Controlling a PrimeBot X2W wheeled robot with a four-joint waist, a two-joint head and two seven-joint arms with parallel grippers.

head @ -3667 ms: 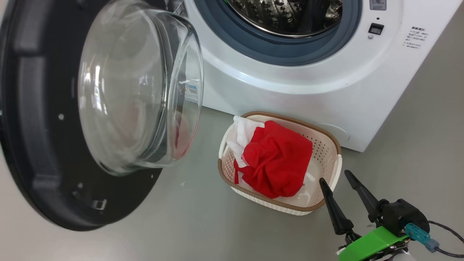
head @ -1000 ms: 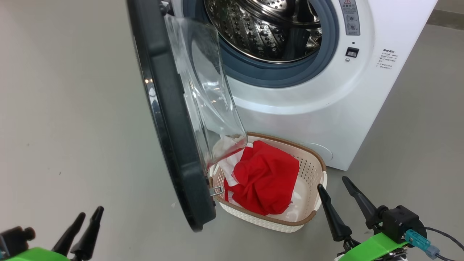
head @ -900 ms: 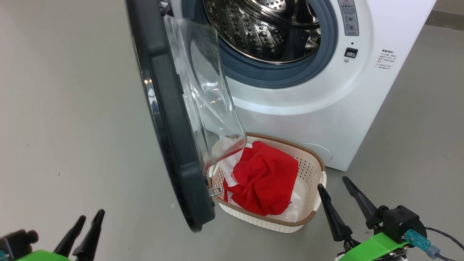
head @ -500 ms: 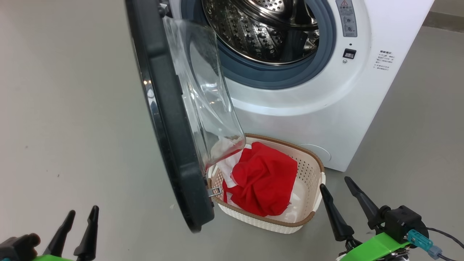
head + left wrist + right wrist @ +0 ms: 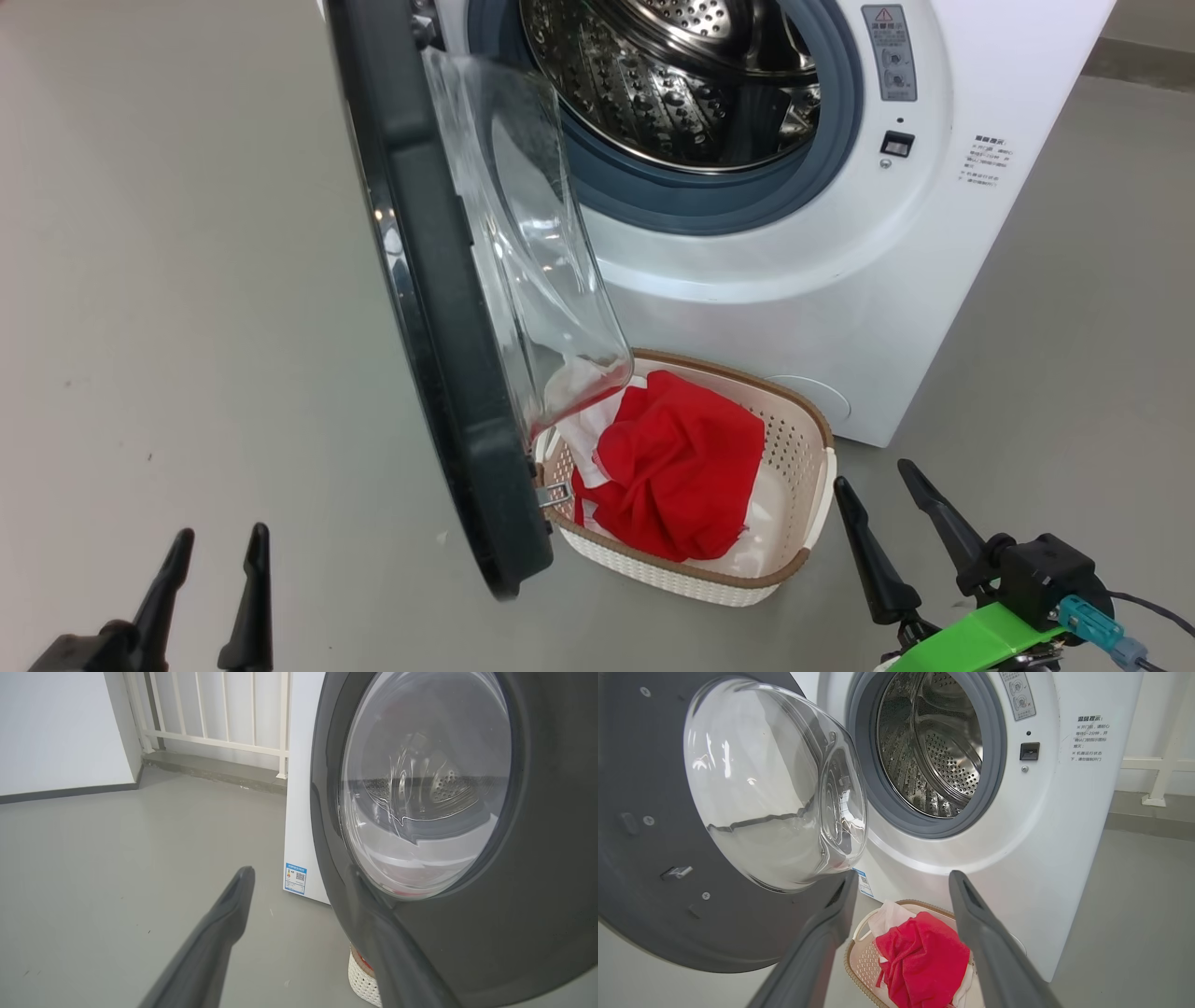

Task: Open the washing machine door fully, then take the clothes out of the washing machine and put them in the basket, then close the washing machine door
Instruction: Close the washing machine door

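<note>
- The large round washing machine door with a glossy black rim and a bulging clear glass window [image 5: 446, 364] stands partway out from the big white front-loading washing machine [image 5: 840, 299]. It is edge-on to the head view.
- The perforated steel drum [image 5: 672, 84] shows no fabric in its visible part. Unloading is judged complete, and closing the door is the step not yet done.
- The bright red and white clothes [image 5: 681, 485] lie bunched in the small cream perforated plastic basket with a brown rim [image 5: 794, 441]. The basket stands on the grey floor [image 5: 187, 280], just in front of the machine's base and below the opening. This placement keeps the transfer from drum to basket short.
- The left end effector [image 5: 221, 532] has its fingers spread and holds nothing. It sits low on the outer side of the door. In the left wrist view one finger lies close along the black rim, but contact cannot be confirmed. This position is judged suitable for pushing the door shut from outside.
- The right end effector [image 5: 873, 473] is also spread and empty. It sits just beside the basket's right end without touching it, and it is judged clear of the door's swing.
- Caution: in the head view the door's lower edge overlaps the basket's left end. The left wrist view shows the basket below that edge. Clearance is probable but should be verified before the door is swung.
</note>
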